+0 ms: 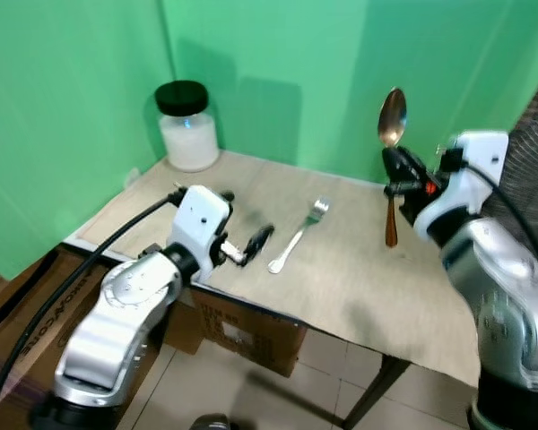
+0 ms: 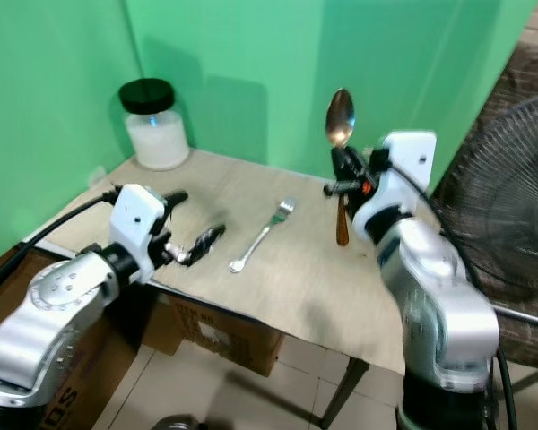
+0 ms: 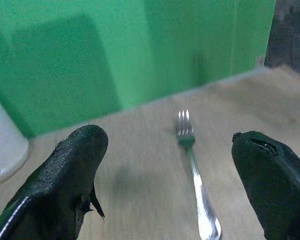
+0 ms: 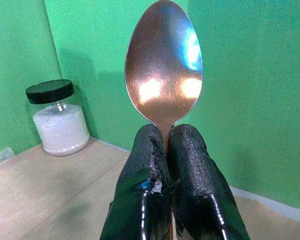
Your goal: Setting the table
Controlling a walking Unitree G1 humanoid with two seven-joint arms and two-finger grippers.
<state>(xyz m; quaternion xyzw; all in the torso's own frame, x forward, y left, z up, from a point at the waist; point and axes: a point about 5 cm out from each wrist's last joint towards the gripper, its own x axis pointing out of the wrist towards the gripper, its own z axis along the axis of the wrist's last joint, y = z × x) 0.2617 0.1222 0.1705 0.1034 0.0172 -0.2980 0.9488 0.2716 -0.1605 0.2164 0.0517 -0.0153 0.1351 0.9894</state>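
While the right gripper [image 4: 162,150] pinches a spoon [image 1: 392,125] by its neck, fingers pressed together on it, the spoon stands upright above the table [image 1: 359,278] toward the back right edge, bowl up and brown handle hanging down clear of the surface. Its bowl is coppery and shiny, catching light.

At the front left edge hovers the left gripper [image 3: 170,165], its fingers [image 3: 65,175] spread wide apart and holding nothing. Just beyond them a silver fork [image 1: 298,236] lies flat near the middle of the table, tines toward the back edge, handle toward the front.

In the back left corner stands a clear jar [image 1: 187,127] with a black lid, filled partway with something white; no label can be made out on it.

Below the front left edge sit cardboard boxes [image 1: 242,331]; black printing runs along one beside the left arm, too blurred to read. Green walls [image 1: 278,63] close off the back and left. A black fan grille [image 2: 511,224] stands to the right.
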